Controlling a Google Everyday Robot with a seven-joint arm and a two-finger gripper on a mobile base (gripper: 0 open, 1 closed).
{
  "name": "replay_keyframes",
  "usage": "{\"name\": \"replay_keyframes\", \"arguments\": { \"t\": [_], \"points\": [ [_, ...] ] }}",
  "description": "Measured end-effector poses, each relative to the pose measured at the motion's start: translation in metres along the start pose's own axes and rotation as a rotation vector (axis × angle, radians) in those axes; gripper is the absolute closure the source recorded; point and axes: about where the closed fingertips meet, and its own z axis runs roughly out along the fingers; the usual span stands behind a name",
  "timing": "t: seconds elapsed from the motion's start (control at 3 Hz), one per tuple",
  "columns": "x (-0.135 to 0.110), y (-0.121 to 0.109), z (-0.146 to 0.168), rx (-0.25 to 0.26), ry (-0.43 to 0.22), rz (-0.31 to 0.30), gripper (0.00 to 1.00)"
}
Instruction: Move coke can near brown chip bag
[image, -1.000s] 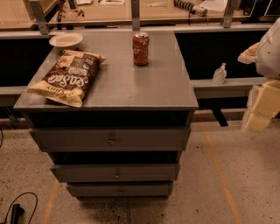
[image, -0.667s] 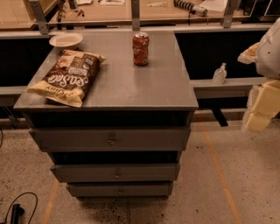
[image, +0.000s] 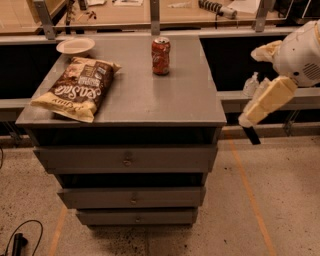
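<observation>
Hovering right of table (image: 197, 111) edge, gripper (image: 251, 133)

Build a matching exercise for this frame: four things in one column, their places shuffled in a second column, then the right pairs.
Things
1. coke can
2. brown chip bag
3. beige plate
4. gripper

Places
A. back left corner of the cabinet top
B. off the cabinet's right side, above the floor
C. standing upright at the back of the top, right of centre
D. lying flat along the top's left side

Pairs: 1-C, 2-D, 3-A, 4-B
</observation>
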Motion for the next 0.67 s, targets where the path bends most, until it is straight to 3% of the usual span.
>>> {"name": "replay_keyframes", "arguments": {
  "t": [0.33,0.67],
  "points": [
    [-0.032,-0.044,0.022,0.064,-0.248,0.046,0.00],
    [-0.057,-0.076,0.058,0.126,-0.354,0.133,0.00]
  ]
}}
